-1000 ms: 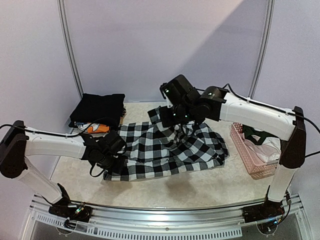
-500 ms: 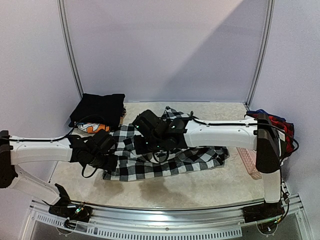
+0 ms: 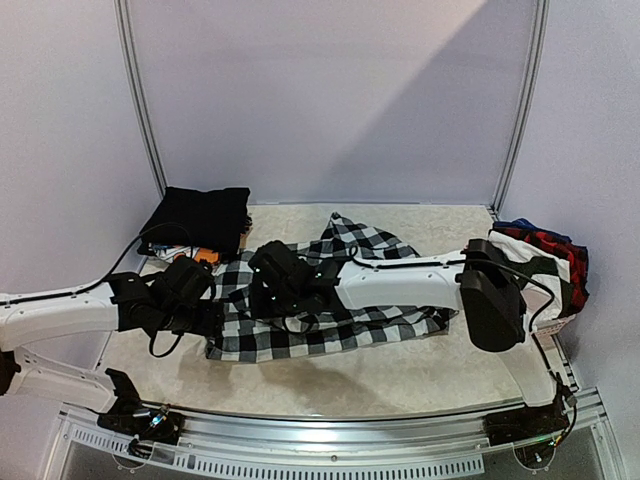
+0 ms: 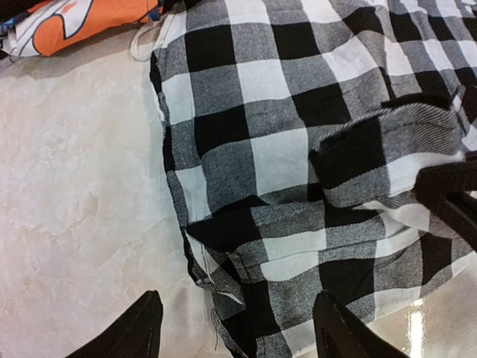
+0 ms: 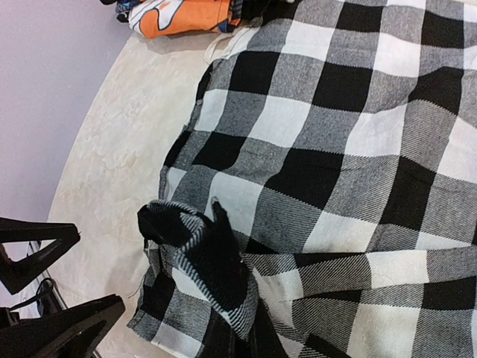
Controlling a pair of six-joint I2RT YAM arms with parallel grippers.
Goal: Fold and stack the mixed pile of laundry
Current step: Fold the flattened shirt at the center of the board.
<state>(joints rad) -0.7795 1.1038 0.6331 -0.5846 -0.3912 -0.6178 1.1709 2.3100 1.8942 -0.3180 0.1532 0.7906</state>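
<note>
Checked garment [image 3: 300, 335] lying spread at the centre of the surface [image 3: 400, 375], its left hem near the orange printed piece [image 4: 82, 19] that shows just beside the folded black garment [image 3: 200, 212]. Risk first: I grip only a small raised pleat close to that left hem. If the pinch takes a single layer or slips, the fold would likely come out skewed, and a pull along the surface could drag and bunch the whole cloth. My two hands are also close together, so a careless closing move might knock finger against finger. My right hand [image 5: 220, 298] is clamped on the pleat, with cloth bunched up around its fingers. My left hand [image 4: 238, 306] stands wide apart and holds nothing, one finger on either side of the garment's near-left corner — whether the tips touch the surface I cannot tell.
</note>
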